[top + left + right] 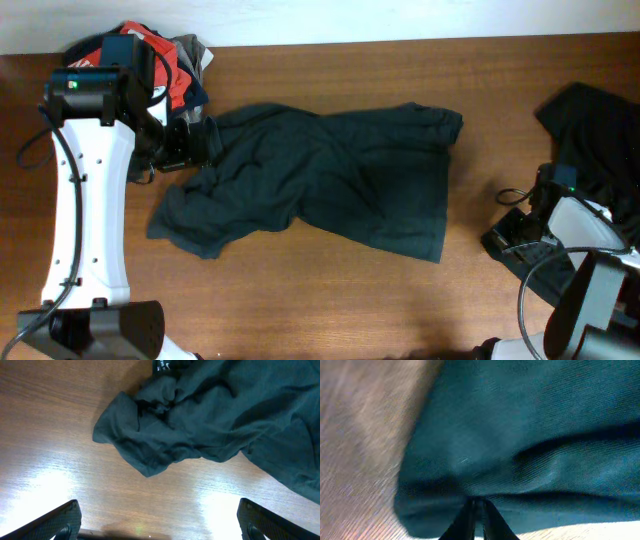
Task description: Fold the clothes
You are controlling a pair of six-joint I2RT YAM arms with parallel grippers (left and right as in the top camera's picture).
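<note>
Folding has, by my reading, barely begun: the dark T-shirt (320, 175) lies in the middle of the table (300, 300), opened out but far from flat, its right part spread fairly smooth while its left part is bunched into ridges and a rumpled lobe that sags toward the near edge; no clean crease or doubled panel shows on it anywhere, so I judge it unfolded. At the far left corner a pile of clothes (175, 60) in red, navy and grey sits heaped and unsorted, and at the right edge a black garment (590, 125) lies loosely dumped; no neat stack of finished pieces appears in any view. The left gripper (160, 522) hangs over bare wood just beside the shirt's bunched left end, its jaws spread wide and holding nothing. The right gripper (477, 517) has its jaws pressed together, tips right against dark cloth that fills its wrist view; whether a thin fold is caught between them I cannot tell, nor for certain which garment that cloth is. What remains, then, looks like nearly everything: smoothing this shirt flat, folding it, setting it aside, and then working through the heap and the black piece
</note>
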